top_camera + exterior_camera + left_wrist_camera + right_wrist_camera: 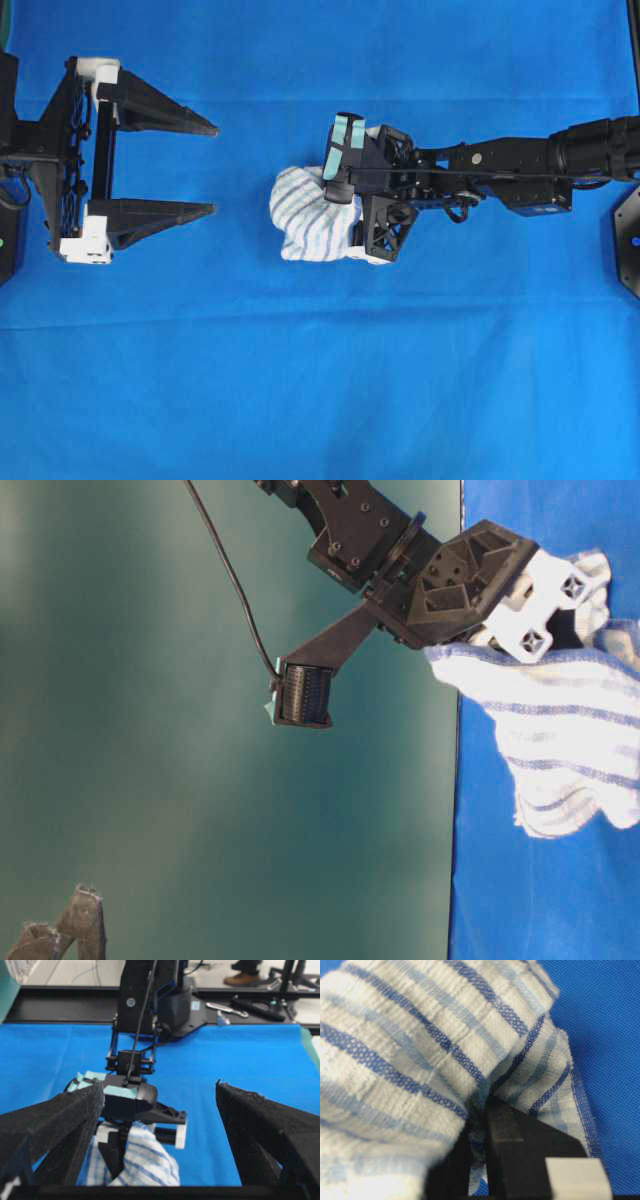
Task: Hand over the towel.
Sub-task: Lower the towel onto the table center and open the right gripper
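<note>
Overhead: right gripper (335, 215) reaches in from the right edge to frame centre, jaws clamped on the towel (305, 215). Right wrist view confirms it: black fingers (512, 1152) pinched together with striped fabric bunched between them.

Towel sits centre frame, bunched, hanging off the gripper's left end. No clear long axis overhead; it reads as a rounded wad. Table-level view shows it draping away from the jaws, stripes running across the drape. Whether its low end touches the cloth, can't tell.

Left gripper (212, 168) at the left edge of the overhead, jaws spread wide, both fingers pointing right toward the towel. Bare blue cloth (320, 380) between its tips and the towel's left edge; the two are apart. The towel lines up nearer the lower finger than the upper one.

Left wrist view: towel (140, 1165) bottom centre-left, beside the left finger (60, 1125); open cloth between the two fingers to the right of it.

Blue cloth covers the bench nearly edge to edge in the overhead; upper and lower bands carry nothing. Tools lie on the black bench edge (260, 1007) upper right in the left wrist view.
</note>
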`<action>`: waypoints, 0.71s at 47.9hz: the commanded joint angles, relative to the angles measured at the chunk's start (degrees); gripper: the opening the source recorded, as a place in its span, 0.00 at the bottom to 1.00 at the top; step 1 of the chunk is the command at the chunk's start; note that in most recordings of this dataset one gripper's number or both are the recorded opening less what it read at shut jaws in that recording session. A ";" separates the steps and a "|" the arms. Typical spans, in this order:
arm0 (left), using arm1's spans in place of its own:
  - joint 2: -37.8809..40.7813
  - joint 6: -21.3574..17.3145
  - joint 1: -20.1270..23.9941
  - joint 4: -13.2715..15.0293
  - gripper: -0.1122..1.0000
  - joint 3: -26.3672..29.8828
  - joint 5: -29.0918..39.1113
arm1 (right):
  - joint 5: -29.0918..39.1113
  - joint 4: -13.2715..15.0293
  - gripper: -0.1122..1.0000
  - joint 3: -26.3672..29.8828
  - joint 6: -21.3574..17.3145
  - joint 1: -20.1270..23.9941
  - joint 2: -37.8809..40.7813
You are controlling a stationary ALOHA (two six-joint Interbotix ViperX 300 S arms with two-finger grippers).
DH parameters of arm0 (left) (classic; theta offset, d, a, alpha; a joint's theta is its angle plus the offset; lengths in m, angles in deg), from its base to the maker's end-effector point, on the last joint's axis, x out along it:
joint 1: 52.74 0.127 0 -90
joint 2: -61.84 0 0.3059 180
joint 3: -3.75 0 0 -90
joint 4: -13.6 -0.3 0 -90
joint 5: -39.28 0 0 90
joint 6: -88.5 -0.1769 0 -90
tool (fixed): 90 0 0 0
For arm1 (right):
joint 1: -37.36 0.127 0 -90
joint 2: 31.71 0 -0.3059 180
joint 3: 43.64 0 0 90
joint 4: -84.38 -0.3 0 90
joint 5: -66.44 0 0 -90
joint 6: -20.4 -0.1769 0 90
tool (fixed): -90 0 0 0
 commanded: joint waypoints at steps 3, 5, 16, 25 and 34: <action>-0.18 -0.09 0.09 0.09 0.94 0.70 -0.62 | 0.00 0.00 0.16 1.05 0.00 0.18 -1.05; -0.18 -0.09 0.09 0.09 0.94 0.62 -0.62 | 0.00 0.09 0.16 1.05 0.00 0.09 -1.05; -0.09 -0.09 0.00 0.09 0.94 0.62 -0.62 | 0.00 -0.18 0.17 1.23 -0.44 0.09 -1.14; -0.09 -0.09 0.09 0.09 0.94 0.70 -0.62 | 0.44 0.09 0.62 0.88 -0.70 0.00 -4.22; -0.09 -0.18 0.09 0.09 0.94 0.70 -0.53 | 2.37 0.88 0.73 -0.97 -0.70 0.00 -13.80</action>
